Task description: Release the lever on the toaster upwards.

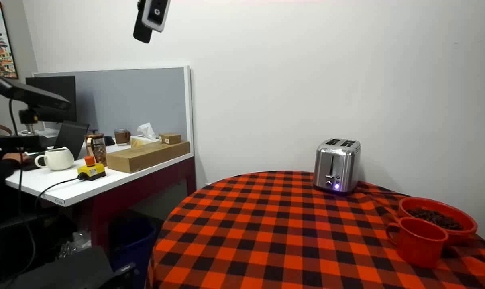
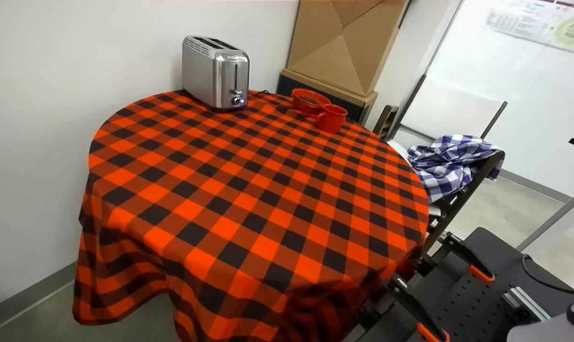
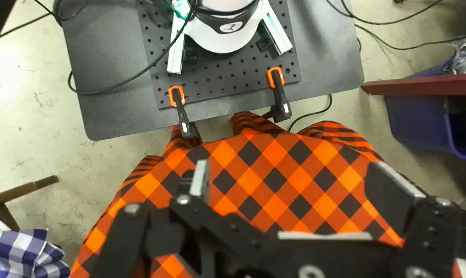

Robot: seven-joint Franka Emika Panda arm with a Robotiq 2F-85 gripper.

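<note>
The shiny silver toaster point(image 1: 344, 166) stands on the checked table near the wall; it also shows in an exterior view point(image 2: 200, 71). Its small lever point(image 1: 329, 176) sits at the low end of the front slot, and the lever also shows low in an exterior view point(image 2: 237, 91). A bluish light point(image 1: 337, 186) glows beside the knob. My gripper point(image 3: 296, 179) is open, with nothing between its fingers, high above the tablecloth in the wrist view. The toaster is out of the wrist view, well apart from the gripper.
A red mug point(image 1: 422, 243) and a red bowl point(image 1: 463, 218) with dark bits stand beside the toaster on the checked tablecloth point(image 1: 266, 224). A dark and grey part point(image 1: 154, 16) hangs at the top edge. A white desk point(image 1: 76, 188) stands apart from the table.
</note>
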